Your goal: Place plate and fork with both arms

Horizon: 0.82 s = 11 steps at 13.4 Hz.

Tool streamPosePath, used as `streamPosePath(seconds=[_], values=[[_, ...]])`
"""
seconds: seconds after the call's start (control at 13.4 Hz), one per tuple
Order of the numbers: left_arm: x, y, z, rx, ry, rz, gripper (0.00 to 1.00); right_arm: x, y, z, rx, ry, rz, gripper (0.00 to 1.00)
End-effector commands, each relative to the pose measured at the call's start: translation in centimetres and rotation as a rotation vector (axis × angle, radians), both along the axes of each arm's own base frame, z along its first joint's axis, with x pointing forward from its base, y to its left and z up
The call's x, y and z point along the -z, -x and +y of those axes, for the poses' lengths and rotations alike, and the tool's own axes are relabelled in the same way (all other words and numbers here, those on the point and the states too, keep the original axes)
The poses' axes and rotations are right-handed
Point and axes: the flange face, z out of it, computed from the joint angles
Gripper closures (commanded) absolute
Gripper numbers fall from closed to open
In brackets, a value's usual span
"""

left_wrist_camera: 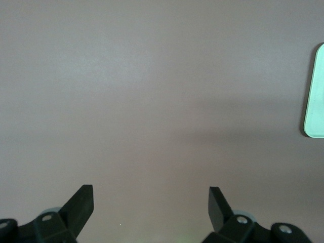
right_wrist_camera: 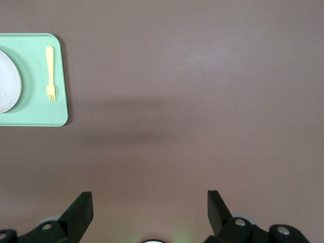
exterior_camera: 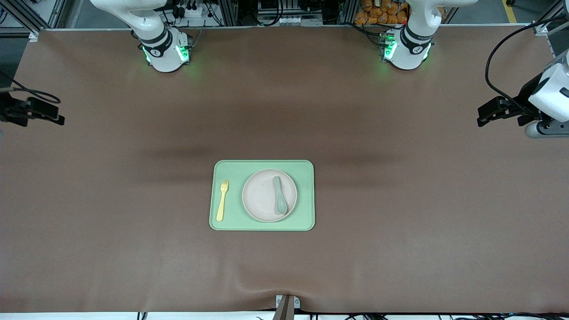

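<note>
The off-white plate [exterior_camera: 261, 195] lies on a pale green tray [exterior_camera: 262, 225] in the middle of the table. The yellow fork [exterior_camera: 222, 200] lies on the tray beside the plate, toward the right arm's end. The right wrist view shows the fork [right_wrist_camera: 50, 73], part of the plate [right_wrist_camera: 7, 81] and the tray [right_wrist_camera: 35, 114]. My left gripper [exterior_camera: 482, 116] hangs open and empty over the table's edge at the left arm's end; its wrist view [left_wrist_camera: 151, 195] shows mostly bare table. My right gripper [exterior_camera: 58, 116] hangs open and empty over the right arm's end [right_wrist_camera: 150, 200].
A grey-green knife [exterior_camera: 279, 195] lies on the plate. A corner of the tray [left_wrist_camera: 315, 91] shows in the left wrist view. Brown table cloth surrounds the tray. Cables trail from both wrists at the table's ends.
</note>
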Motion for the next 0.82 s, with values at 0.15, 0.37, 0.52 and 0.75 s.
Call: streamPosePath(seconds=[0.15, 0.37, 0.52, 0.75], values=[[-0.2, -0.1, -0.1, -0.005, 0.015, 0.002, 0.00, -1.8, 2.0, -2.4, 0.064, 0.021, 0.010, 0.00], [-0.2, -0.1, -0.1, -0.002, 0.015, 0.002, 0.00, -1.8, 2.0, -2.4, 0.064, 0.022, 0.012, 0.00], [-0.1, -0.1, 0.0, -0.004, 0.015, 0.004, 0.00, -1.8, 2.0, -2.3, 0.062, 0.022, 0.012, 0.00], [-0.2, -0.1, 0.2, -0.007, 0.015, 0.002, 0.00, -3.4, 1.7, -1.6, 0.060, 0.033, -0.018, 0.00]])
